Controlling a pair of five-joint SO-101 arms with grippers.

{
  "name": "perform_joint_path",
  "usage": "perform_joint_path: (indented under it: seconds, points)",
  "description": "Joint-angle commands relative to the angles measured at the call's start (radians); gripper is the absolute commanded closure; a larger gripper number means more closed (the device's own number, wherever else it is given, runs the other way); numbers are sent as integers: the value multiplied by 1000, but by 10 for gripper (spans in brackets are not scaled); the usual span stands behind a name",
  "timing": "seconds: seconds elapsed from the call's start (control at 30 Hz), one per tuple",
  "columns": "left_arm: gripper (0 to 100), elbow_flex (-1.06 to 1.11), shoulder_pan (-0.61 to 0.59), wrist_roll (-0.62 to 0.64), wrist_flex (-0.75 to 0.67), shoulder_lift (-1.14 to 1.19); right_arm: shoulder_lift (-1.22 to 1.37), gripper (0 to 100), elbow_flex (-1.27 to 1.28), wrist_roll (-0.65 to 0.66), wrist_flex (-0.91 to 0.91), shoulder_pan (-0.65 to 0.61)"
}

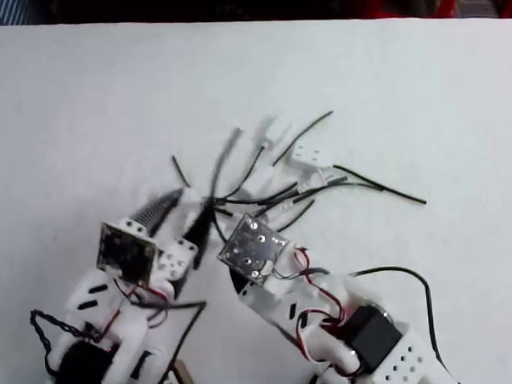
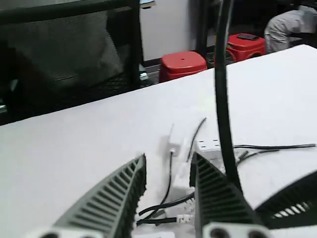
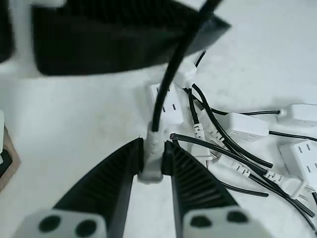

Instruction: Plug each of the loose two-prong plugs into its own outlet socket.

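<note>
Pinching a white plug [image 3: 151,163] by its body, the right fingers [image 3: 111,183] are closed on it over the counter's [image 1: 404,83] near middle. White sockets [image 3: 174,110] lie nearby, farther right. The left fingers [image 2: 114,198] gape wide, holding nothing.

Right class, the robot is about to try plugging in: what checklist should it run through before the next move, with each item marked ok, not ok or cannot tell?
1. Right gripper is shut firmly on a white plug: ok.
2. Left gripper is open and holds nothing: ok.
3. The held plug's prongs point at a socket: cannot tell, the prongs are hidden.
4. An outlet socket lies just ahead with its slots showing: ok.
5. The held plug's black cable is clear of the left gripper: not ok, it crosses one finger.
6. The other cables are clear of that socket: not ok, they lie tangled beside it.
</note>
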Motion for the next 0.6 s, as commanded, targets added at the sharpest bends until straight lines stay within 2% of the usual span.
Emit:
perform_joint_path:
  seconds: [0.0,0.17,0.43,0.57]
  points:
    - [838,-61,97,3,32,-1,-16,981,-3,3,-7,-7]
    - [838,-58,105,-71,34,-1,-16,981,6,3,-7,-5]
    - [838,-58,101,-68,87,2,-15,981,6,-2,-7,30]
    - [838,-14,28,-66,64,4,-15,981,6,-5,-8,33]
